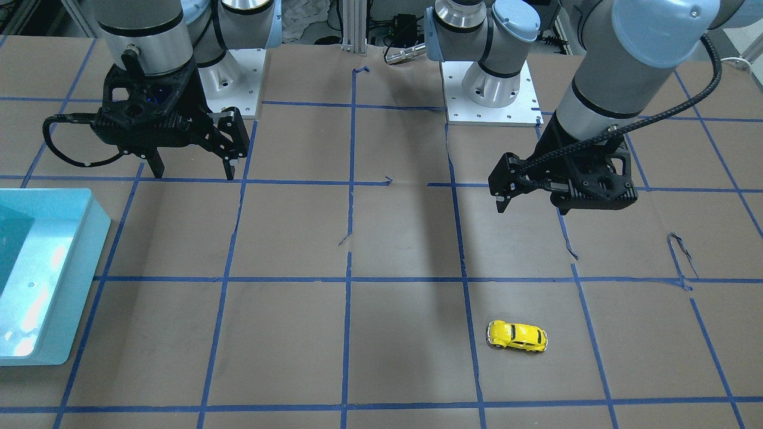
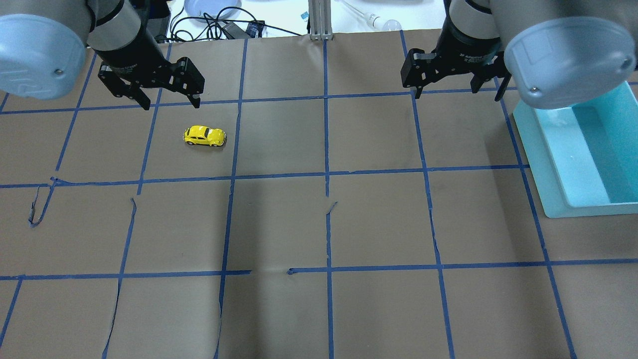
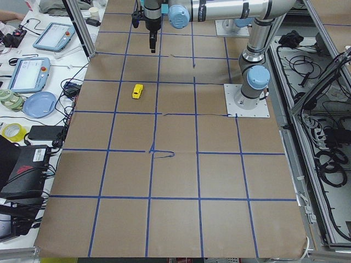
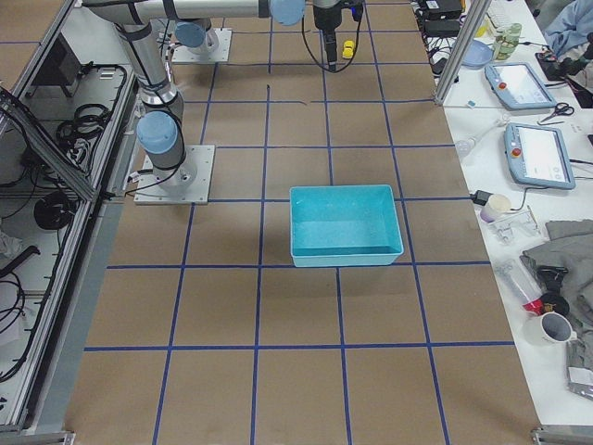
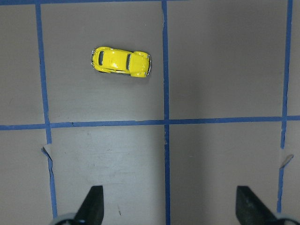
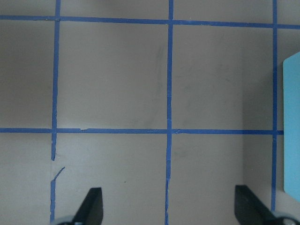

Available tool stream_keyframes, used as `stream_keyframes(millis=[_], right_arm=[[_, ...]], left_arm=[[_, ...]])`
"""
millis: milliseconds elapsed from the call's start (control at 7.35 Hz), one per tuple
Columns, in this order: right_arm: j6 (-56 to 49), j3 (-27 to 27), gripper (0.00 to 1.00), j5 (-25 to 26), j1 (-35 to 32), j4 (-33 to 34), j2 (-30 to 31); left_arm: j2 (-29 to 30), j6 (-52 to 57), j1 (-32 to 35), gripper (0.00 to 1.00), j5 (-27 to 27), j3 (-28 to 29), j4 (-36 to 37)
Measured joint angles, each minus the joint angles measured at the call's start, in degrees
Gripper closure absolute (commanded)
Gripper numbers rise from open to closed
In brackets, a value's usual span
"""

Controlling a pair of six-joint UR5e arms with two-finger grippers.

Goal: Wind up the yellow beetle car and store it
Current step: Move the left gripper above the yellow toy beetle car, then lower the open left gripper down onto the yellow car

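The yellow beetle car (image 2: pixel 205 135) stands on its wheels on the brown paper table, on the robot's left half; it also shows in the front view (image 1: pixel 517 336) and the left wrist view (image 5: pixel 121 61). My left gripper (image 2: pixel 172 104) is open and empty. It hovers above the table just behind the car and a little to its left, apart from it. My right gripper (image 2: pixel 457 94) is open and empty. It hovers over the right half, beside the teal bin (image 2: pixel 543 164). The bin's edge shows in the right wrist view (image 6: pixel 293 126).
The teal bin (image 1: pixel 59 333) holds nothing that I can see. Blue tape lines grid the paper, with small tears (image 2: pixel 37 209). The arms' base plates (image 1: pixel 489 101) sit at the robot's side. A side bench (image 3: pixel 33 71) carries tablets and cables.
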State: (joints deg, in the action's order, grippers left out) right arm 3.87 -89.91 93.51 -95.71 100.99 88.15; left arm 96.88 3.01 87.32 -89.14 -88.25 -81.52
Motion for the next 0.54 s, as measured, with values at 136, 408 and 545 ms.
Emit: stream_keyframes(millis=[136, 408, 545], right_arm=[[0.0, 0.0, 0.0, 0.0, 0.0, 0.0, 0.0], [0.0, 0.0, 0.0, 0.0, 0.0, 0.0, 0.0], [0.0, 0.0, 0.0, 0.0, 0.0, 0.0, 0.0]], left_arm=[[0.4, -1.6, -0.1, 0.0, 0.0, 0.0, 1.1], [1.5, -13.4, -0.2, 0.0, -0.4, -0.5, 3.1], [2.4, -19.5, -0.2, 0.0, -0.6, -1.4, 5.1]])
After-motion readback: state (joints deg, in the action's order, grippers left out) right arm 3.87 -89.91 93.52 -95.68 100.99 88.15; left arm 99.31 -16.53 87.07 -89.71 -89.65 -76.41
